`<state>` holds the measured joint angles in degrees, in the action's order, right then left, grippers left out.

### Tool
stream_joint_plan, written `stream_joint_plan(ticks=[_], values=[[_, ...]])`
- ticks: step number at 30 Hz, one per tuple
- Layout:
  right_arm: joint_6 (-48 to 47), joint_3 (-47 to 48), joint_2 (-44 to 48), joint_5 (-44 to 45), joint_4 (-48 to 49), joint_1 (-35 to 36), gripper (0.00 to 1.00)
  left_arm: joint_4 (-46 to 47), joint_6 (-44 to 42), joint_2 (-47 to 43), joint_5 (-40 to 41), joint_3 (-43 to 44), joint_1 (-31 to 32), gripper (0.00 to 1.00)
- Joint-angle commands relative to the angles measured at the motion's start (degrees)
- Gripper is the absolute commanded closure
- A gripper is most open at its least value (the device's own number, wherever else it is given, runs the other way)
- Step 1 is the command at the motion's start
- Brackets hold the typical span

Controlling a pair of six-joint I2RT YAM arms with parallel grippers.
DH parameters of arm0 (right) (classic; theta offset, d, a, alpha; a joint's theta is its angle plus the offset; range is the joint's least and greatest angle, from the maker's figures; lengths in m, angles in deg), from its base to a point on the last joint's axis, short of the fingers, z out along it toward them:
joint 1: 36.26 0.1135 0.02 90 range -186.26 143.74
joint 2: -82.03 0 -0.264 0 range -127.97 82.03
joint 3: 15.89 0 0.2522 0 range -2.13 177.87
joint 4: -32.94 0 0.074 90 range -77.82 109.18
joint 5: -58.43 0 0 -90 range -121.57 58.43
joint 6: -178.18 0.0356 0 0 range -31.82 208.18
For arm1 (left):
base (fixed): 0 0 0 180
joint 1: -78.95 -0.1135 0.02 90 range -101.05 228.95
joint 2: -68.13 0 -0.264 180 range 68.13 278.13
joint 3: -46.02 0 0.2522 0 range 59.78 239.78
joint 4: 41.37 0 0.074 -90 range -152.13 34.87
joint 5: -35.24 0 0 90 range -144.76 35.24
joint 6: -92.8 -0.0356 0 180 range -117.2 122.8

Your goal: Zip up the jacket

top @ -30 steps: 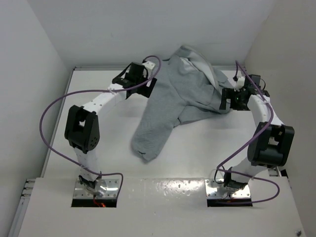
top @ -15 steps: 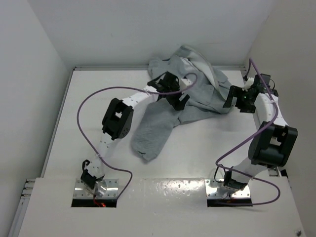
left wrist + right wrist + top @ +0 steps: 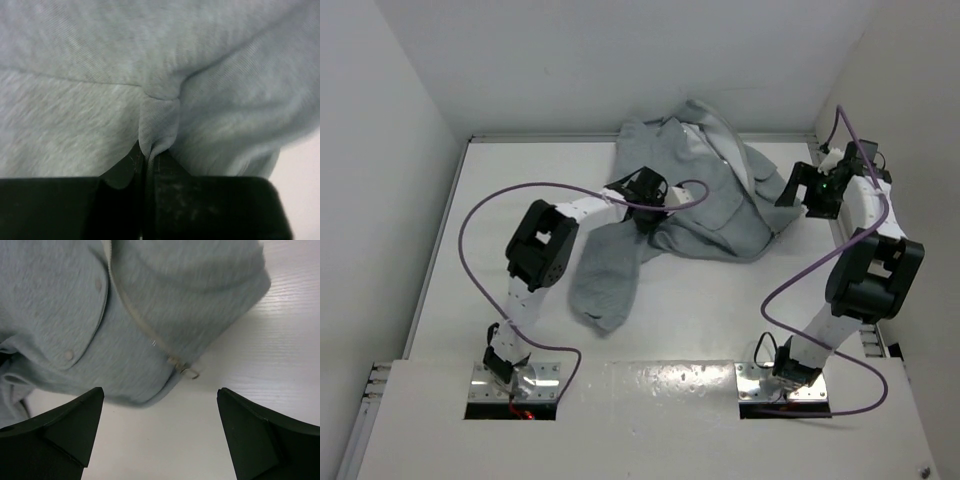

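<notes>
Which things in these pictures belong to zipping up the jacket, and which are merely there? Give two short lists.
Belong to the job:
- the jacket
- its zipper, with the pull at the hem
- left gripper, pinched on a fold of the jacket
- right gripper, open above the zipper's end

Merely there:
- white table
- walls

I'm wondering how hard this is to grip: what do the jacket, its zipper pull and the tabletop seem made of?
The jacket: soft knit sweatshirt fabric, maybe cotton blend; matte heather grey, fuzzy surface, folds loosely. The zipper pull: seemingly metal, a small pale loop with slight glint. The tabletop: hard white board, faint grain-like lines; laminate or painted wood, hard to say.
</notes>
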<state>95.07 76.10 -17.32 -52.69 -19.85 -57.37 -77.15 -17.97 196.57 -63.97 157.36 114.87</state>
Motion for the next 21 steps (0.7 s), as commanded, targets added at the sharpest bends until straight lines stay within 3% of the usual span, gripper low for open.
stream_joint_plan(ticks=[1,5,7,9,12,16,17,18,21], values=[[-2.2,2.4,-0.6,-3.9,1.1,2.0,0.06,-10.8,-12.5,-7.3,12.2,-9.8,-8.4,0.94],[-6.4,1.2,-0.1,-7.7,0.3,4.8,0.07,-10.8,-31.0,-13.5,12.8,-12.2,-21.2,0.95],[-10.7,-0.1,0.2,-10.7,-0.3,6.7,0.07,-7.7,-33.8,-13.6,12.3,-10.5,-24.9,0.95],[-14.0,-0.9,0.6,-12.4,-1.0,9.8,0.07,-7.7,-34.3,-11.0,11.3,-4.1,-28.4,0.89],[-19.5,0.2,-0.2,-15.0,-4.7,14.7,0.12,-7.7,-31.7,-10.3,8.9,1.4,-29.0,0.76],[-29.0,5.2,-2.1,-16.2,-13.4,20.7,0.2,-8.3,-20.6,-16.0,2.8,-1.5,-25.1,0.57],[-29.3,6.4,-1.8,-17.0,-14.1,23.1,0.2,-8.3,-18.2,-20.4,-1.6,-2.9,-24.6,0.43],[-29.0,6.4,-1.5,-16.9,-14.3,24.6,0.2,-8.3,-16.0,-22.9,-3.9,-6.0,-23.3,0.36],[-27.6,5.7,-0.4,-16.8,-14.0,27.2,0.2,-10.0,-8.6,-32.2,-8.1,-12.1,-20.6,0.36]])
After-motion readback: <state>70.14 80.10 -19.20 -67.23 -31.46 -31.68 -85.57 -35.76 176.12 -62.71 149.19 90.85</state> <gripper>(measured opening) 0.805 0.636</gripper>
